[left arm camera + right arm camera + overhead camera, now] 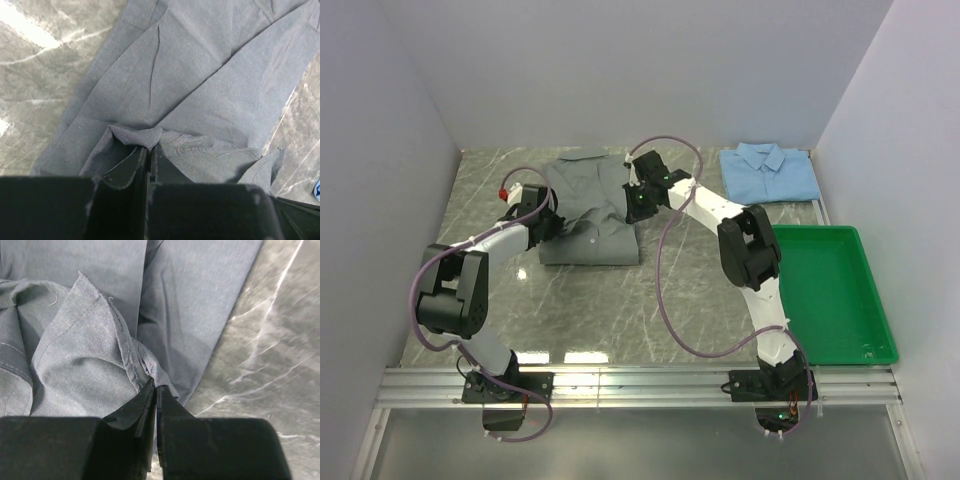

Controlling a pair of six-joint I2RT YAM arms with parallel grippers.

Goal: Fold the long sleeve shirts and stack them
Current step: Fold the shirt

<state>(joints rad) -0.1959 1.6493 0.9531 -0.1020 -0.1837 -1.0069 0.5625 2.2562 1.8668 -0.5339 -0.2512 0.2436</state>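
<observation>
The grey long sleeve shirt (pixel 588 215) lies partly folded on the marble table, collar toward the back. My left gripper (pixel 552 225) sits at its left edge, and in the left wrist view its tips (pixel 150 146) are shut on a raised fold of grey cloth (pixel 200 75). At the shirt's right edge my right gripper (pixel 638 205) pinches a hemmed edge of the grey shirt (pixel 85 370) between nearly closed jaws (pixel 156 385). The light blue long sleeve shirt (pixel 768 172) lies folded at the back right, away from both grippers.
A green plastic tray (pixel 820 232) stands at the right, in front of the blue shirt. White walls close in the table on three sides. An aluminium rail (pixel 640 380) runs along the near edge at the arm bases.
</observation>
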